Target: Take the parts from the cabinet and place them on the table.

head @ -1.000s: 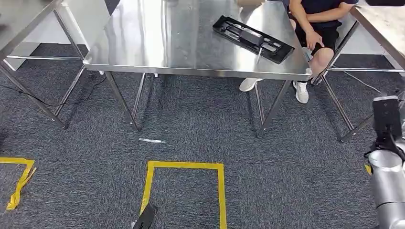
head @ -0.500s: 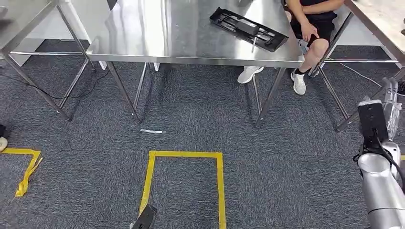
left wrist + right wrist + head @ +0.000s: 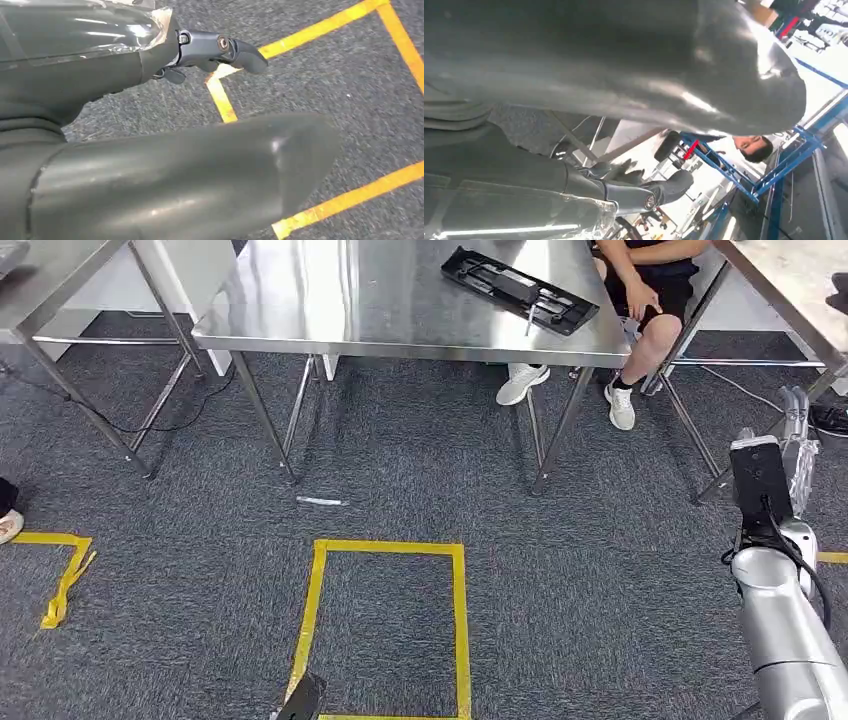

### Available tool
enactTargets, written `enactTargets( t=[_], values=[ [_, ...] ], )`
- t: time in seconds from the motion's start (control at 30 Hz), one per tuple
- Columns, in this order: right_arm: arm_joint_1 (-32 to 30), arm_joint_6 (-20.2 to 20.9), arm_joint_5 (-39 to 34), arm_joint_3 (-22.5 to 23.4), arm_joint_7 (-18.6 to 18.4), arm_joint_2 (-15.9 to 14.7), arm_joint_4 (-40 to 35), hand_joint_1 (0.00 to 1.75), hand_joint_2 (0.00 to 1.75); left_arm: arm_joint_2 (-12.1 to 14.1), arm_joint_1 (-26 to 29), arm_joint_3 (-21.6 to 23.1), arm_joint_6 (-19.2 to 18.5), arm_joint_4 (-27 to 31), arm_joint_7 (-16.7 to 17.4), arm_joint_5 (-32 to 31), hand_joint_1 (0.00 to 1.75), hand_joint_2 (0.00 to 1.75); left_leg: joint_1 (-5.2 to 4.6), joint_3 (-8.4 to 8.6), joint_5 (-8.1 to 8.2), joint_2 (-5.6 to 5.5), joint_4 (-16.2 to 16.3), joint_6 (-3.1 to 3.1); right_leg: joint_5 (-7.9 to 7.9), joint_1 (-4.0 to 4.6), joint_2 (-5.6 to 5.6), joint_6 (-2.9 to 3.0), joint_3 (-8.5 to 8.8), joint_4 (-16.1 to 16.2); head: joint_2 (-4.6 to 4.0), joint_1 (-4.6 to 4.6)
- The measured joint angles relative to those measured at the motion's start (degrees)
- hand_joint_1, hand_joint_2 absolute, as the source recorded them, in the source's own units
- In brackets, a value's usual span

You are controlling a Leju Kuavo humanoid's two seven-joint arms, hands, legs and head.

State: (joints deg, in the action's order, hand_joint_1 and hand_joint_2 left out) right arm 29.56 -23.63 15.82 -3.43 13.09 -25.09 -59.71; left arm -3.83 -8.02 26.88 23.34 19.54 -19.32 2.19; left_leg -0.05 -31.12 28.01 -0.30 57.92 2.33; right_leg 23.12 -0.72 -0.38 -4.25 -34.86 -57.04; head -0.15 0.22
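Tray (image 3: pixel 520 289): on bench (image 3: pixel 300 300), right part. Left hand (image 3: pixel 215 50), right hand (image 3: pixel 634 187): fingers loose, holding nothing. Step, likely: between fetches; next, find the cabinet.

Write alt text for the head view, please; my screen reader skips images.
A steel table holding a long black part stands ahead on grey carpet, and a person sits behind its right end. A yellow tape square marks the floor in front, and the robot's silver right arm rises at the right edge.
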Motion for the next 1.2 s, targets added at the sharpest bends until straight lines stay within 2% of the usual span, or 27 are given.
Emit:
enactTargets(
  t=[0.03,0.07,0.1,0.13,0.17,0.2,0.23,0.27,0.3,0.33,0.37,0.4,0.43,0.47,0.5,0.53,0.57,0.63,0.73,0.83,0.9,1.03,1.2],
  values=[
    [-0.09,-0.11,0.00,-0.04,0.00,0.00,0.00,0.00,0.00,-0.02,-0.04,0.00,0.02,0.00,0.00,0.00,0.00,0.00,0.35,-0.33,-0.77,0.30,-0.49,0.75,0.61,-0.58,0.00,0.06,-0.69,-0.60,0.00,-0.15],
    [-0.15,-0.26,0.02,-0.07,0.00,-0.04,0.00,0.00,0.00,0.00,-0.07,-0.02,0.02,0.00,-0.02,0.00,0.00,0.00,0.24,-0.84,-1.30,0.23,-0.58,1.20,2.60,-0.39,0.10,0.43,-1.73,-2.29,0.00,0.00],
    [-0.12,-0.46,0.02,-0.07,0.00,-0.02,0.00,0.00,0.00,0.00,-0.08,0.00,0.02,0.00,-0.02,-0.09,0.00,0.00,0.23,-1.49,-1.81,0.32,-0.57,1.65,5.35,-0.55,0.14,0.89,-3.13,-6.20,0.00,0.37],
    [-0.22,-0.55,0.02,-0.07,0.00,-0.02,0.00,0.00,0.00,-0.04,-0.06,0.04,0.02,0.02,-0.02,-0.29,0.00,0.00,0.21,-2.07,-2.12,0.34,-0.57,1.63,7.72,-0.54,0.17,1.06,-4.64,-10.75,0.00,0.37],
    [-0.62,-0.66,0.02,-0.07,-0.04,-0.02,0.00,0.00,0.00,-0.07,-0.06,0.11,0.02,0.02,-0.02,-0.37,0.00,0.00,0.16,-2.78,-2.62,0.33,-0.55,1.64,9.57,-0.53,0.19,0.94,-6.10,-15.57,0.00,0.33],
    [-1.16,-0.72,0.02,-0.04,-0.04,-0.02,0.00,0.00,0.00,-0.04,-0.04,0.11,0.02,0.00,-0.04,-0.44,0.00,0.00,0.17,-3.33,-3.05,0.33,-0.55,1.55,9.96,-0.57,0.18,0.52,-6.53,-18.21,0.00,0.39],
    [-1.65,-0.72,0.02,-0.04,-0.09,-0.02,-0.02,0.00,0.00,-0.02,-0.04,0.15,0.02,0.00,-0.04,-0.52,0.00,0.00,0.21,-3.84,-3.42,0.34,-0.53,1.47,9.24,-0.65,0.18,-0.05,-5.78,-18.08,0.00,0.37],
    [-1.98,-0.72,0.02,0.00,-0.11,-0.07,-0.13,0.00,0.00,-0.04,-0.05,0.24,0.02,0.02,-0.04,-0.61,0.00,0.00,0.24,-4.31,-3.80,0.35,-0.48,1.32,7.71,-0.80,0.17,-0.78,-3.70,-15.49,0.00,0.46],
    [-2.11,-0.70,0.02,0.15,-0.11,-0.15,-0.39,0.00,0.00,-0.04,-0.06,0.35,0.00,0.02,0.00,-0.66,0.00,0.00,0.29,-4.67,-4.12,0.38,-0.45,1.09,6.19,-0.99,0.15,-1.35,-0.75,-11.01,0.00,0.42],
    [-2.12,-0.70,0.02,0.37,-0.11,-0.26,-0.70,0.00,0.00,-0.13,-0.08,0.50,0.00,0.02,0.09,-0.74,0.00,0.00,0.31,-4.89,-4.39,0.38,-0.41,0.83,5.16,-1.13,0.07,-1.65,2.88,-5.43,0.00,0.42],
    [-2.07,-0.68,0.00,0.68,-0.11,-0.33,-0.87,0.00,0.00,-0.09,-0.14,0.66,0.00,0.02,0.22,-0.87,0.00,0.00,0.04,-5.05,-4.62,0.42,-0.30,0.45,6.03,-1.13,-0.06,-1.33,6.13,-0.17,0.00,0.48],
    [-2.18,-0.63,-0.02,0.83,-0.11,-0.35,-1.05,0.00,0.00,-0.15,-0.28,0.72,0.00,0.02,0.31,-0.94,0.00,0.00,-0.04,-5.24,-4.97,0.48,-0.30,0.02,6.07,-0.31,0.32,-0.85,7.10,0.84,0.00,0.39],
    [-2.42,-0.63,-0.17,0.96,-0.18,-0.37,-1.11,0.00,0.00,-0.15,-0.34,0.81,-0.02,0.02,0.42,-0.98,0.00,0.00,-0.14,-5.23,-5.22,0.47,-0.30,-0.34,6.12,-0.28,0.25,-0.49,6.66,0.93,0.00,0.50],
    [-2.51,-0.61,-0.17,1.01,-0.22,-0.53,-1.14,0.00,0.00,-0.15,-0.39,0.85,-0.09,0.02,0.55,-0.98,0.00,0.00,-0.16,-5.45,-5.21,0.45,-0.25,-0.33,5.90,-0.36,0.28,-0.14,6.66,1.11,0.00,0.48],
    [-2.70,-0.61,-0.17,1.05,-0.22,-0.46,-1.20,0.00,0.00,-0.11,-0.43,0.87,-0.09,0.02,0.57,-1.01,0.00,0.00,-0.23,-5.44,-4.98,0.42,-0.31,1.03,5.84,-0.82,0.32,-0.07,6.48,1.09,0.00,-0.02],
    [-2.80,-0.59,-0.17,1.12,-0.22,-0.48,-1.29,0.00,0.00,-0.13,-0.47,0.87,-0.09,0.02,0.59,-1.01,0.00,0.00,-0.17,-5.59,-5.57,0.49,-0.31,2.09,5.65,-0.56,0.34,0.26,6.41,1.08,0.00,-0.09],
    [-2.85,-0.57,-0.17,1.16,-0.22,-0.50,-1.31,0.00,0.00,-0.11,-0.52,0.87,-0.09,0.02,0.59,-1.01,0.00,0.00,-0.07,-5.53,-5.63,0.45,-0.58,1.97,5.50,-0.37,0.36,0.66,6.22,1.07,0.00,-0.04],
    [-2.95,-0.57,-0.17,1.20,-0.22,-0.50,-1.31,0.00,0.00,-0.13,-0.64,0.90,-0.11,0.02,0.63,-1.01,0.00,0.00,0.21,-5.56,-6.53,0.49,-1.13,0.33,5.17,-0.13,0.35,1.20,5.89,1.04,0.00,-0.07],
    [-3.26,-0.09,-0.57,1.22,-0.37,-0.24,-1.33,0.00,0.00,-0.11,-0.79,0.90,-0.09,0.00,2.12,-0.92,0.00,0.00,0.27,-5.61,-7.07,0.45,-1.61,-0.37,4.92,-0.04,0.31,1.59,5.61,1.01,0.00,-0.07],
    [-4.24,-0.15,-1.51,1.22,-0.11,1.11,-0.55,0.00,0.00,-0.15,-0.83,0.90,-0.09,0.00,2.49,-0.79,0.00,0.00,0.37,-5.62,-7.22,0.46,-1.74,-0.62,4.88,0.09,0.30,1.65,5.52,0.96,0.00,-0.07],
    [-5.30,-0.15,-2.58,1.58,0.68,3.13,1.60,0.00,0.00,-0.20,-0.95,0.90,-0.07,0.00,2.54,-0.77,0.00,0.00,0.46,-5.62,-7.25,0.46,-1.74,-0.67,4.88,0.17,0.30,1.66,5.51,0.95,0.00,-0.04],
    [-8.34,-1.79,-4.33,2.19,1.09,7.55,6.72,0.00,0.00,-0.31,-1.02,0.90,0.28,0.00,3.08,-0.81,0.00,0.00,0.46,-5.66,-7.24,0.44,-1.75,-0.73,4.89,0.16,0.26,1.66,5.42,0.96,0.00,-0.04],
    [-14.20,-1.88,-8.86,3.63,-0.04,14.05,16.45,0.00,0.00,-0.44,-1.11,0.98,0.52,0.00,4.33,-1.64,0.00,0.00,0.48,-5.75,-7.01,0.43,-1.77,-1.10,4.95,0.16,0.23,1.69,4.92,0.96,0.00,-0.02]
  ],
)
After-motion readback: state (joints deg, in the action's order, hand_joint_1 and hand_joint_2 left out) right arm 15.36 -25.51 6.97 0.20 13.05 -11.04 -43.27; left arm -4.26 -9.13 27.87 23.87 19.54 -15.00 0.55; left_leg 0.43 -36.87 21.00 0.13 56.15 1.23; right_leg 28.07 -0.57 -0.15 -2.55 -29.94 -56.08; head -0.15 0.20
